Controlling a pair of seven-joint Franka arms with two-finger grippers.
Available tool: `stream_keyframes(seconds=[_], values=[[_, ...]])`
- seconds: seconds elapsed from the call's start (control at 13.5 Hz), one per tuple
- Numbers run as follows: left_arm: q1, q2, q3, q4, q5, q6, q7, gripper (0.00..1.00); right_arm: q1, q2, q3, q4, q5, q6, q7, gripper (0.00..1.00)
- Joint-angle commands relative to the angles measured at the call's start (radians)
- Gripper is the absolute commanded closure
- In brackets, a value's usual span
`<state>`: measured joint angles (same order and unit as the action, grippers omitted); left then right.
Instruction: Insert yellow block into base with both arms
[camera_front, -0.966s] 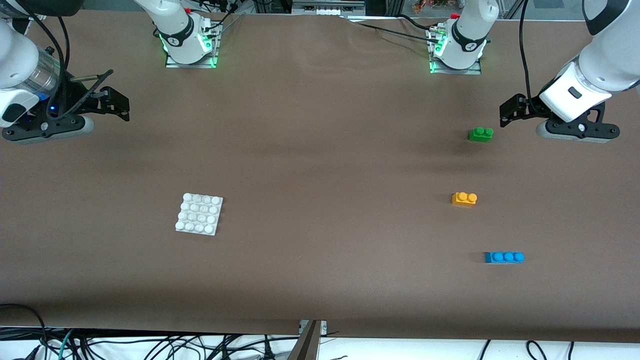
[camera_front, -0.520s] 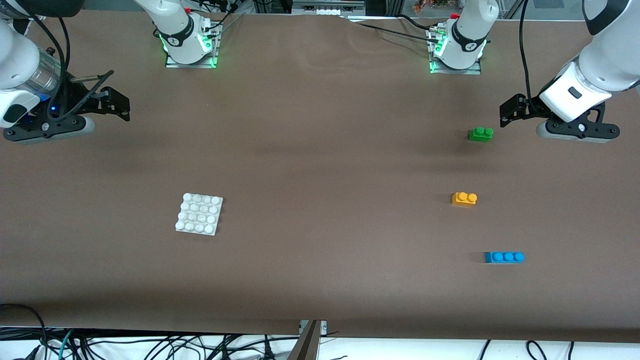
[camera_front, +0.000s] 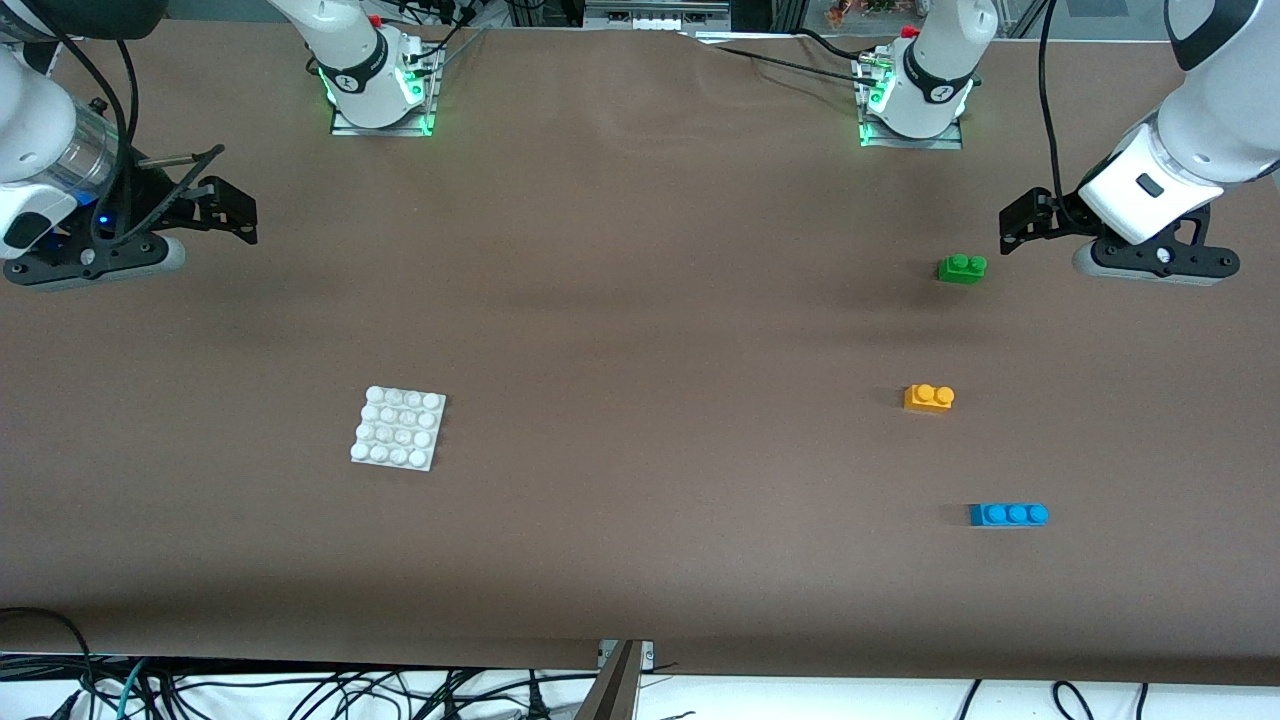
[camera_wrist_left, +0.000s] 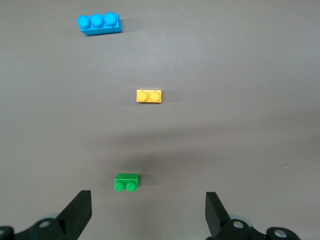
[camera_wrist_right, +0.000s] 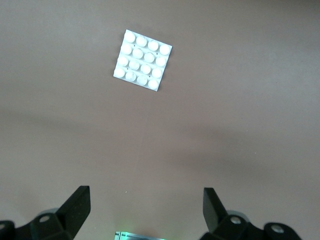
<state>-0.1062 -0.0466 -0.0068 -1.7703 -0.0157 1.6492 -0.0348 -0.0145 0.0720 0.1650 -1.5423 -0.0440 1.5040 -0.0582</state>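
Note:
The yellow block (camera_front: 929, 398) lies on the brown table toward the left arm's end, between a green brick and a blue brick. It also shows in the left wrist view (camera_wrist_left: 149, 96). The white studded base (camera_front: 398, 428) lies flat toward the right arm's end and shows in the right wrist view (camera_wrist_right: 142, 59). My left gripper (camera_front: 1022, 222) is open and empty, up in the air beside the green brick; its jaws stand wide in its wrist view (camera_wrist_left: 148, 212). My right gripper (camera_front: 232, 208) is open and empty over bare table at the right arm's end (camera_wrist_right: 145, 206).
A green two-stud brick (camera_front: 962, 268) lies farther from the front camera than the yellow block, and a blue three-stud brick (camera_front: 1008, 514) lies nearer. It shows too in the left wrist view (camera_wrist_left: 126, 182), as does the blue one (camera_wrist_left: 99, 24). The arm bases (camera_front: 380, 95) (camera_front: 915, 105) stand at the table's back edge.
The right gripper has shifted very slightly. The left arm, the bricks and the base have not moved.

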Motion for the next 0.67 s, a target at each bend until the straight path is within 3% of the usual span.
stream_keyframes(seconds=[0.0,0.59], values=[[0.002,-0.012,-0.002,-0.001,0.011,-0.006,0.015,0.0,-0.01,-0.008,0.004,-0.001,-0.002,-0.007,-0.022,0.0],[0.002,-0.012,-0.002,-0.001,0.011,-0.008,0.013,0.0,-0.01,-0.006,0.004,-0.002,0.004,-0.008,-0.02,0.0]])
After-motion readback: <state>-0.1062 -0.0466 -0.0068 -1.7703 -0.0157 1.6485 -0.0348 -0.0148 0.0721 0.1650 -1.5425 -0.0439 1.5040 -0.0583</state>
